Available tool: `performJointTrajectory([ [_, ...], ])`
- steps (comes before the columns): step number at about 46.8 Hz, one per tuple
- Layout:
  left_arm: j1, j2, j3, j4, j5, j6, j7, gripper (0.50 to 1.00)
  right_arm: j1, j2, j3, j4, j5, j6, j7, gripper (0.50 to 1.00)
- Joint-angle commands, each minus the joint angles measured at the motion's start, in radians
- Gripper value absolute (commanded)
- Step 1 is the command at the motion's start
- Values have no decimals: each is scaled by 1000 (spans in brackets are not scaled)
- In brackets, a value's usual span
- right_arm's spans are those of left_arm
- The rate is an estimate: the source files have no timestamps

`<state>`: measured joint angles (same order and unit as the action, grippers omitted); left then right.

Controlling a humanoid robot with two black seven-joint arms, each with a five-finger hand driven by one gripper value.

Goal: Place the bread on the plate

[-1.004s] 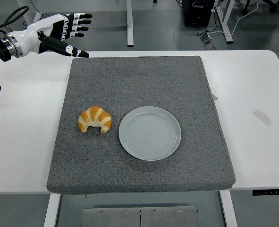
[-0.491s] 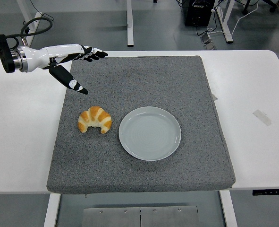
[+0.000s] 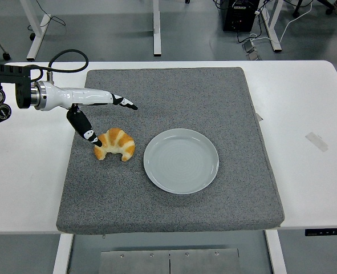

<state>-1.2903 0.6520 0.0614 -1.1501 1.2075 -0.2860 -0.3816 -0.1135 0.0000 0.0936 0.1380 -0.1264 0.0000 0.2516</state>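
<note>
Left hand (image 3: 94, 108) fingers (image 3: 125, 103) released, thumb at the croissant (image 3: 115, 144); should close gently around it, then lift toward the plate (image 3: 181, 160).

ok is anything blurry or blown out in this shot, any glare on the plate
Head view: sharp throughout, the left hand shows no motion blur; lighting is even and soft, with only a faint shadow under the croissant; the plate shows a mild sheen, no hard glare; the white table is bright but not blown out.
</note>
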Motion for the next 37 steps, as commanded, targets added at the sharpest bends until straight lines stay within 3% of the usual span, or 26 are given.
performJointTrajectory([
  [1,3,-2,9,-2,3,8,-2,974,0,0,0,0,1,0,0,1000],
  [15,12,-9,24,7,75,70,0,974,0,0,0,0,1,0,0,1000],
  [26,12,-61,89,56,75,151,3,974,0,0,0,0,1,0,0,1000],
  [37,25,-81,100,84,75,162,4,972,0,0,0,0,1,0,0,1000],
])
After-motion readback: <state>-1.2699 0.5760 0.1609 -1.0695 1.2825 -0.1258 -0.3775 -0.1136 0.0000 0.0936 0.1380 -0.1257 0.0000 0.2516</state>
